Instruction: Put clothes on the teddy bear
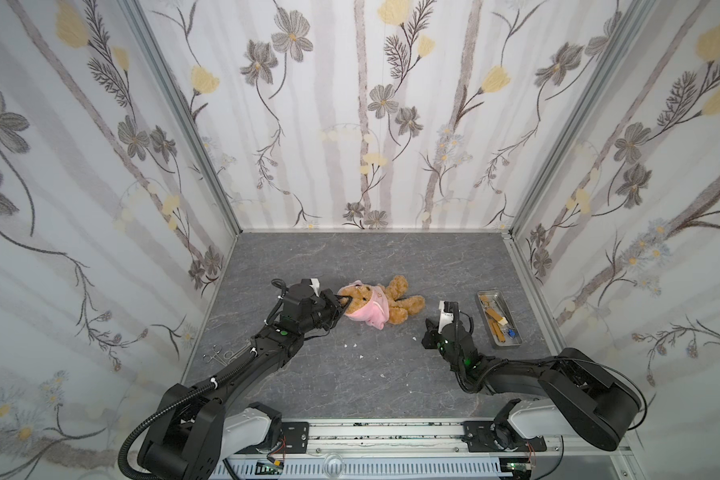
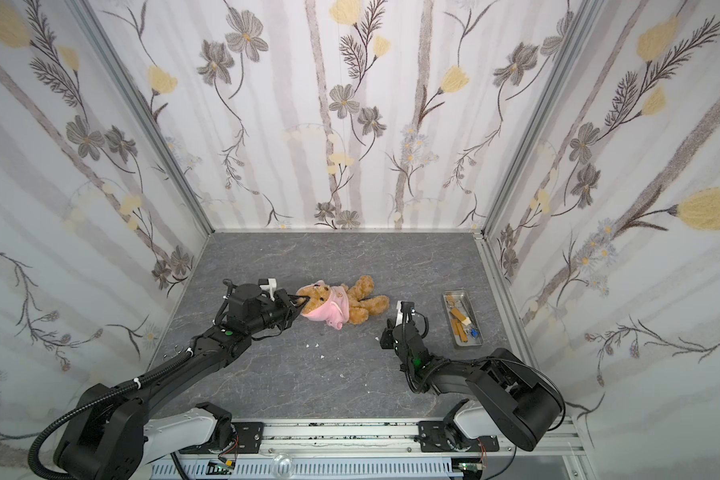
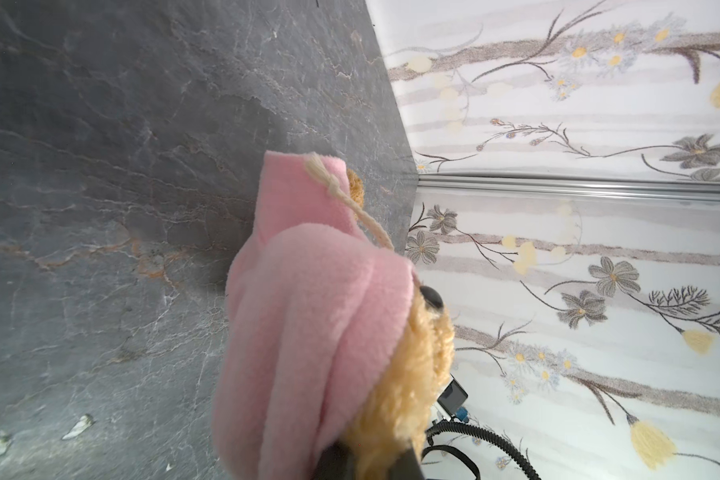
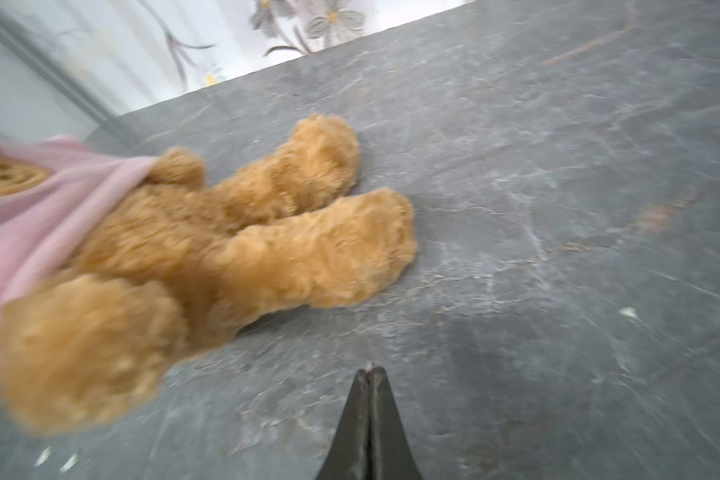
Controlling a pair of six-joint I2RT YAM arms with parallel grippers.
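The teddy bear (image 1: 404, 303) (image 2: 366, 305) is held up by its head over the grey table with its legs toward the right. A pink hoodie (image 1: 371, 311) (image 2: 333, 311) covers its head and chest. My left gripper (image 1: 346, 302) (image 2: 304, 302) is at the bear's face, shut on the golden fur at the hood's edge. In the left wrist view the hoodie (image 3: 308, 311) and fur (image 3: 412, 374) fill the space above my left gripper (image 3: 375, 461). My right gripper (image 1: 428, 322) (image 2: 388, 323) (image 4: 370, 368) is shut and empty, just short of the bear's legs (image 4: 267, 241).
A metal tray (image 1: 513, 320) (image 2: 476, 320) with small tools sits at the right. Forceps (image 1: 221, 355) lie beside the left arm. White scraps (image 1: 352, 345) (image 3: 78, 428) dot the table near the front. Flowered walls close in the left, back and right sides.
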